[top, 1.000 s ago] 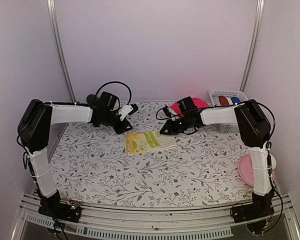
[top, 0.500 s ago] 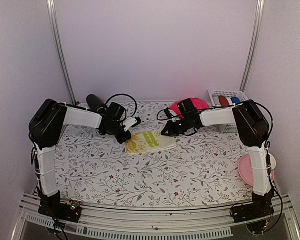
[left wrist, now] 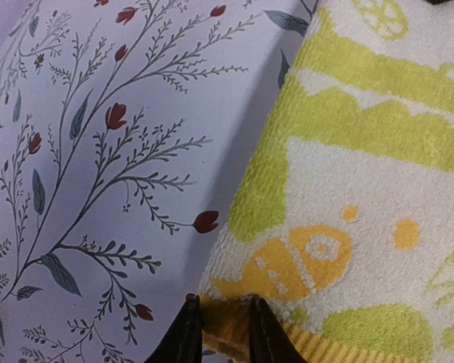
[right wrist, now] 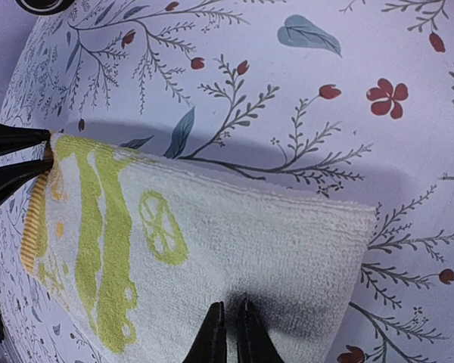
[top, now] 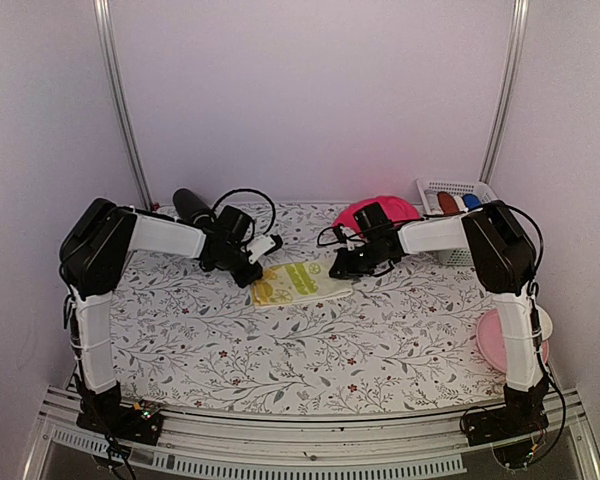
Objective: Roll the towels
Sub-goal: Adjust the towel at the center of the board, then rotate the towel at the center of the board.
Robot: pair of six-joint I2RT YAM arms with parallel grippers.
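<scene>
Lying flat near the middle-back of the floral tablecloth (top: 280, 350), the yellow-and-white towel (top: 298, 283) has a wide bare stretch of cloth in front of it, toward the arm bases. Behind it only a narrow strip runs to the back wall.

The towel is a single flat rectangle of white terry with lime-green bands, lemon-slice prints and an orange-yellow ribbed hem along its left short edge. No part of it is rolled.

The left gripper (left wrist: 221, 333) has that hem at the towel's left corner between its two parted fingertips. The right gripper (right wrist: 228, 329) has its fingers almost together, tips down on the white pile close to the towel's right end. Whether any cloth is caught between them cannot be told.

A black cylinder (top: 189, 202) lies behind the left arm. A hot pink towel (top: 405, 206) and a white basket (top: 458, 187) sit at the back right, and a pink plate (top: 495, 340) sits at the right edge.
</scene>
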